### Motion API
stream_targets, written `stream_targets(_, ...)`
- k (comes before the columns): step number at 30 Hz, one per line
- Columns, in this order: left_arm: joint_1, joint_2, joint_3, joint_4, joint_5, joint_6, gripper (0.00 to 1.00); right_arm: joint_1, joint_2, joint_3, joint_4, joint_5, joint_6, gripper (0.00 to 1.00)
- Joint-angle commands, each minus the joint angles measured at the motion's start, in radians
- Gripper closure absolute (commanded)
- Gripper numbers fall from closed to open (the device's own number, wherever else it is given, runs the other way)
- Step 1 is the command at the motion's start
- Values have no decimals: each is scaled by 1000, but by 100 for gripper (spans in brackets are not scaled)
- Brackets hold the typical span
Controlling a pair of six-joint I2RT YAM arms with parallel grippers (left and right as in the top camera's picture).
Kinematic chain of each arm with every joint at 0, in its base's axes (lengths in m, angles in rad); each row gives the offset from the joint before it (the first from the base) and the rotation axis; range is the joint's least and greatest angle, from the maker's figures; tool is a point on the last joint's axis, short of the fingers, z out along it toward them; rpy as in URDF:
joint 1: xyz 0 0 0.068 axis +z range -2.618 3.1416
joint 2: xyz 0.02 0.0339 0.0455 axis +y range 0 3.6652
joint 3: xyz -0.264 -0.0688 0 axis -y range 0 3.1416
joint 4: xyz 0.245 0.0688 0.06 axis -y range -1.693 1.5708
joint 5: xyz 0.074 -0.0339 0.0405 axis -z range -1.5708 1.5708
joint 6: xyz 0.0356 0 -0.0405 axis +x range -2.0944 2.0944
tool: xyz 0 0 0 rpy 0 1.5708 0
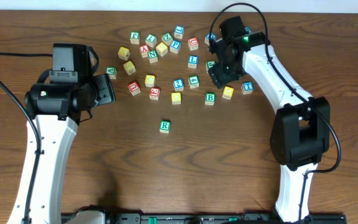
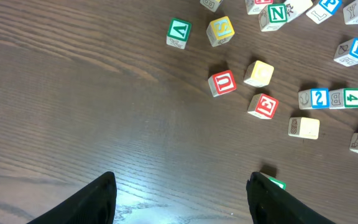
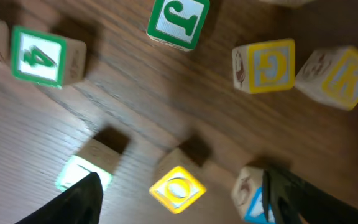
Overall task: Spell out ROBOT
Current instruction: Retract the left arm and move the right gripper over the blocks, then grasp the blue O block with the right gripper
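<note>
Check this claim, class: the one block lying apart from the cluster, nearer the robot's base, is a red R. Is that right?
Not quite. The overhead view shows that the R block is green, not red. The rest holds: it lies alone, apart from the cluster and nearer the robot's base.

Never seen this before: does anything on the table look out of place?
Only the green R block: it sits alone, well apart from the jumbled scatter of letter blocks. Nothing looks spilled or damaged.
</note>
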Motion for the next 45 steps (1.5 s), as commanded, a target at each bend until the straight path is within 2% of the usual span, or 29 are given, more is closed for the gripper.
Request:
stream_targets(1,5,-2,22,-2,-9,10,34,-14,5,-32,20,1,-189,24)
stream_targets(9,5,-2,22,-2,-9,10,34,-13,5,-117,47,-3,-220,28)
stream_targets(17,5,-2,22,-2,-9,10,34,-18,5,-187,103,-7,-219,28)
stream_targets(29,5,-2,22,-2,-9,10,34,-18,5,-235,170,-25,-219,36)
stream_targets(33,5,-2,22,-2,-9,10,34,-19,5,-259,174,-20,-219,47)
stream_targets(40,5,-2,22,-2,-9,10,34,-20,4,-258,187,2,-219,57)
stream_targets(45,5,-2,22,-2,-9,10,34,-20,4,-246,217,37,-112,64)
